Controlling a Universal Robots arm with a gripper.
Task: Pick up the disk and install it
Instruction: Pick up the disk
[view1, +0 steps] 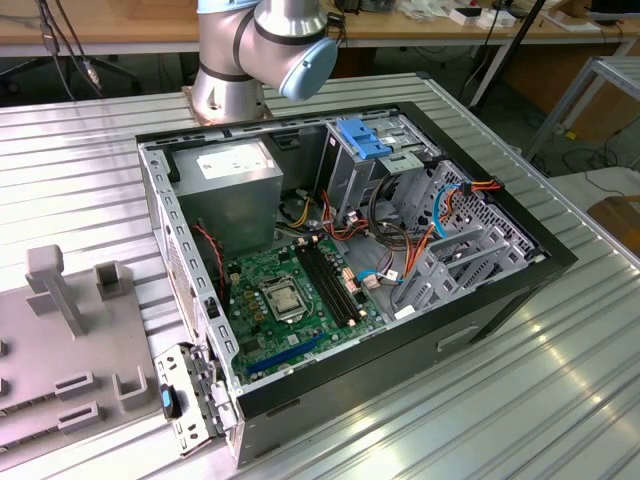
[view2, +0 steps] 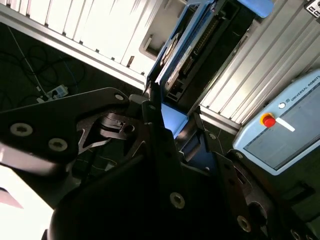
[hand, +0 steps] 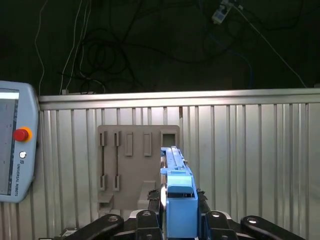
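In both wrist views the disk (hand: 178, 192) stands edge-on between my gripper's (hand: 178, 222) black fingers, its bright blue carrier facing the first wrist camera. In the second wrist view the disk (view2: 174, 61) sticks out from the gripper (view2: 167, 117), blue frame along its grey edge. The gripper is shut on it, held in the air above a ribbed metal table (hand: 250, 165). In the exterior view the open computer case (view1: 500, 290) lies on its side with the arm's base (view1: 235, 70) behind it.
A grey fixture board (hand: 135, 160) lies on the table below the disk. A teach pendant (hand: 15, 145) with a red button hangs at the table's side. Inside the case are a grey power supply (view1: 235, 180), a green motherboard (view1: 290, 295) and a light-blue slatted bracket (view1: 362, 138).
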